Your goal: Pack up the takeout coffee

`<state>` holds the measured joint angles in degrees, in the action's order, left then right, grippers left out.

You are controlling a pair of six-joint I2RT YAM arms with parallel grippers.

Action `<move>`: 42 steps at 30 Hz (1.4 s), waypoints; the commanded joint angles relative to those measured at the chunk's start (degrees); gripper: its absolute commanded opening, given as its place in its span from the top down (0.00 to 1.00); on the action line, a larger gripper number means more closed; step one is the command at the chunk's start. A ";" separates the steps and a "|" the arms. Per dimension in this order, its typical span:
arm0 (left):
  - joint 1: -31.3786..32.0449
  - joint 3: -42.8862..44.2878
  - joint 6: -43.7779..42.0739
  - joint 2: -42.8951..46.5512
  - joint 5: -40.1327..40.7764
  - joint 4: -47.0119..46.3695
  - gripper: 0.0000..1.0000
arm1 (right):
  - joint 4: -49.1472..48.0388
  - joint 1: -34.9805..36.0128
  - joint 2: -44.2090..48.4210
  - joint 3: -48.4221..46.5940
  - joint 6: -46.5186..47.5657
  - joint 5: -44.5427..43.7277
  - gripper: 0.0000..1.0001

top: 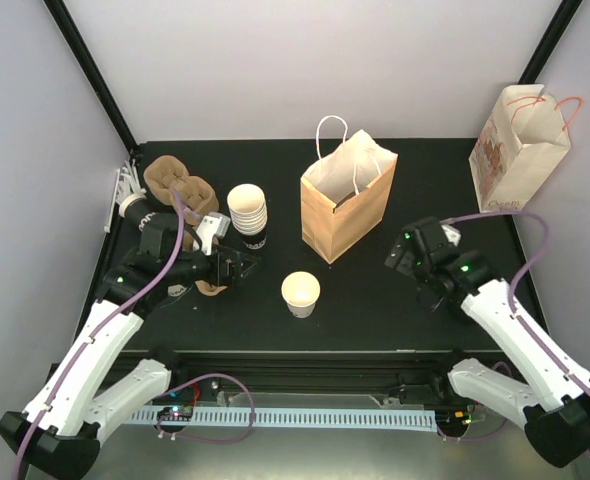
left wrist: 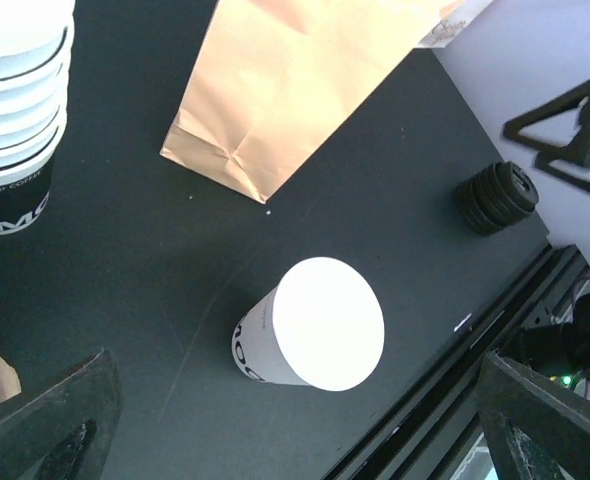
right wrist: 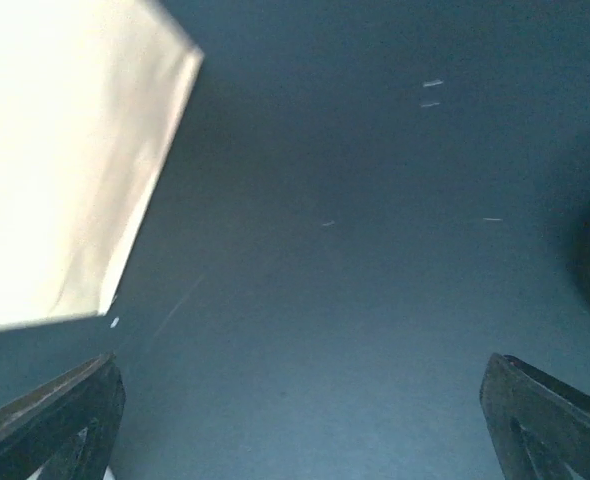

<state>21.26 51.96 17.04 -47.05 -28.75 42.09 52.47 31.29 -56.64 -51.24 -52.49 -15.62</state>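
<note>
A single white paper cup (top: 301, 293) with a dark printed band stands open, with no lid, at the table's front middle. In the left wrist view the cup (left wrist: 315, 322) lies just ahead of my open, empty left gripper (left wrist: 295, 425). In the top view my left gripper (top: 239, 268) is left of the cup and apart from it. A stack of the same cups (top: 248, 215) stands behind it and also shows in the left wrist view (left wrist: 15, 110). A stack of black lids (left wrist: 495, 197) sits further right. My right gripper (top: 403, 252) is open and empty over bare table (right wrist: 300, 420).
An open brown paper bag (top: 347, 195) stands at the middle and shows in both wrist views (left wrist: 295, 80) (right wrist: 65, 160). A printed paper bag (top: 520, 150) leans at the back right. Brown pulp carriers (top: 180, 185) lie at the back left, one piece (top: 210, 288) under my left arm.
</note>
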 commanded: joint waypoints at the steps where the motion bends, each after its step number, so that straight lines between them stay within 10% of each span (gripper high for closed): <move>1: 0.94 -1.55 -3.60 1.50 -0.66 -0.03 0.01 | 15.43 -7.23 3.08 -7.64 -10.48 -6.96 0.00; 14: 6.16 -5.65 -3.57 3.38 2.19 -2.33 0.01 | 24.02 -46.50 1.06 -7.66 -5.85 -3.11 0.00; 42: 9.11 -5.88 -3.57 4.07 4.34 -2.25 0.01 | -1.72 -53.96 -8.30 9.55 5.67 10.91 0.00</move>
<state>29.76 46.33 14.52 -44.23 -25.15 41.47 57.17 -22.28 -67.13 -44.05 -48.64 -6.13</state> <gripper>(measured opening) 0.989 0.994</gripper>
